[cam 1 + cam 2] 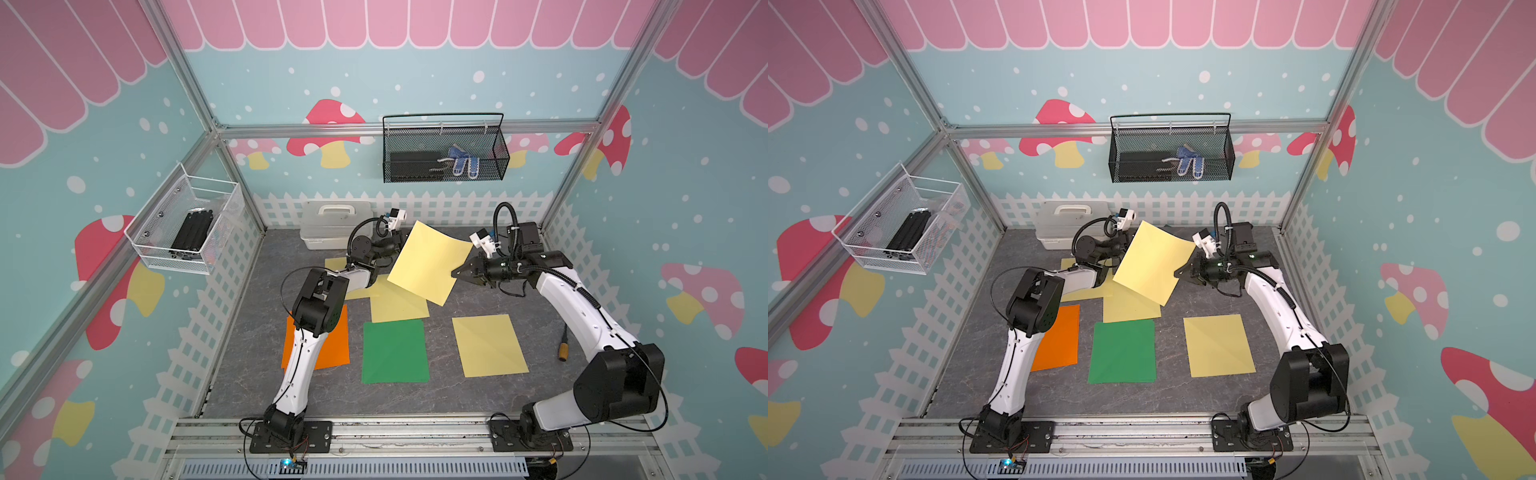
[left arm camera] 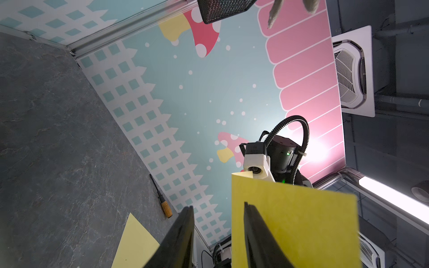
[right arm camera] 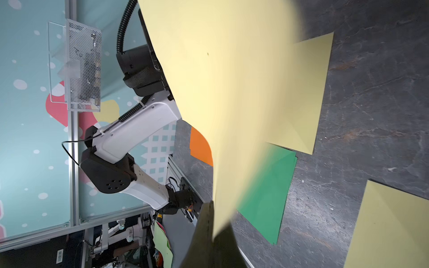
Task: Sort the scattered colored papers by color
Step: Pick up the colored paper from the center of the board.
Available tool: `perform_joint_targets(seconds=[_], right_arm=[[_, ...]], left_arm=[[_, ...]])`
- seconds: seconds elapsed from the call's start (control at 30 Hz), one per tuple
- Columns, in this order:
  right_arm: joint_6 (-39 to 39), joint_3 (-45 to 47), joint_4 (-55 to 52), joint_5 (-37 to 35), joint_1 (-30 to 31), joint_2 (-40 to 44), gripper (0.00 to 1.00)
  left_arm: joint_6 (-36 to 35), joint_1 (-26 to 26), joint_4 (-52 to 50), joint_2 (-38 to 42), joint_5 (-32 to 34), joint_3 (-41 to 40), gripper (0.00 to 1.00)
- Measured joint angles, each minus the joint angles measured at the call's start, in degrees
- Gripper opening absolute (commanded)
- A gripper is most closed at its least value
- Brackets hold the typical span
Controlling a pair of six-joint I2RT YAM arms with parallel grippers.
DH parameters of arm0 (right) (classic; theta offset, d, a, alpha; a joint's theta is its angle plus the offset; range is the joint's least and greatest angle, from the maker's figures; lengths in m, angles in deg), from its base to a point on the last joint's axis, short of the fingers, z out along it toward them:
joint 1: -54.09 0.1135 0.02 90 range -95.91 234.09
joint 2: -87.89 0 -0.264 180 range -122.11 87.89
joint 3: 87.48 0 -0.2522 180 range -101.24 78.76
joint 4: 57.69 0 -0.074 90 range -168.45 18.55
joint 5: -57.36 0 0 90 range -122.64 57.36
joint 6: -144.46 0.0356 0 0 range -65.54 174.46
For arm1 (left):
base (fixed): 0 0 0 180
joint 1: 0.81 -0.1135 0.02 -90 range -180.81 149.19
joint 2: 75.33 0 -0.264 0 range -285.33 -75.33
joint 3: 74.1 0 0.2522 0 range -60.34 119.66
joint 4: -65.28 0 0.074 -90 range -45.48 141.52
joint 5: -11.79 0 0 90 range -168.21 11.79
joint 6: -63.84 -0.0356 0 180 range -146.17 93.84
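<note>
Currently held: the right gripper (image 1: pixel 455 273) is clamped tight on the right edge of a pale yellow sheet (image 1: pixel 430 262), which hangs tilted and slightly curled above the table, at centre frame in both top views.
Other arm: the left gripper (image 2: pixel 218 205) is hidden behind that sheet in both top views. Its wrist view shows the jaws partly apart, with the sheet's edge showing in the gap and nothing pinched.
Flat sheets: an orange sheet (image 1: pixel 334 345) lies lower left of centre, partly under the left arm. A green sheet (image 1: pixel 395 351) lies at centre and a second yellow sheet (image 1: pixel 490 345) right of centre. A third yellow sheet (image 1: pixel 395 309) lies just above the green, and a fourth yellow sheet (image 1: pixel 334 262) beneath the left forearm.
Edges: the green's upper edge meets the third yellow's lower edge; which one overlaps, I cannot tell. Orange and green lie apart, and so do the green and the second yellow.
Open room: bare gray tabletop (image 1: pixel 457 395) spans the lower frame, with a strip between the green and the second yellow.
Right margin: a yellow-handled tool (image 1: pixel 563 351) lies beside the right arm.
Back edge: a white box (image 1: pixel 328 224) sits against the fence wall, upper left of centre.
</note>
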Motion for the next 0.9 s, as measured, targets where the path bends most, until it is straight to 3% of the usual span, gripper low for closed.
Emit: perform_joint_targets(seconds=[0.33, 0.9], right_arm=[[-7.1, -6.9, -6.5, -5.9, 0.0, -1.6, 0.01], [-11.2, -12.3, -11.7, -14.9, -2.8, -3.1, 0.02]], left_arm=[[-0.7, 1.0, 0.0, 0.0, -0.2, -4.6, 0.5], [-0.9, 0.9, 0.3, 3.9, -0.2, -5.5, 0.52]])
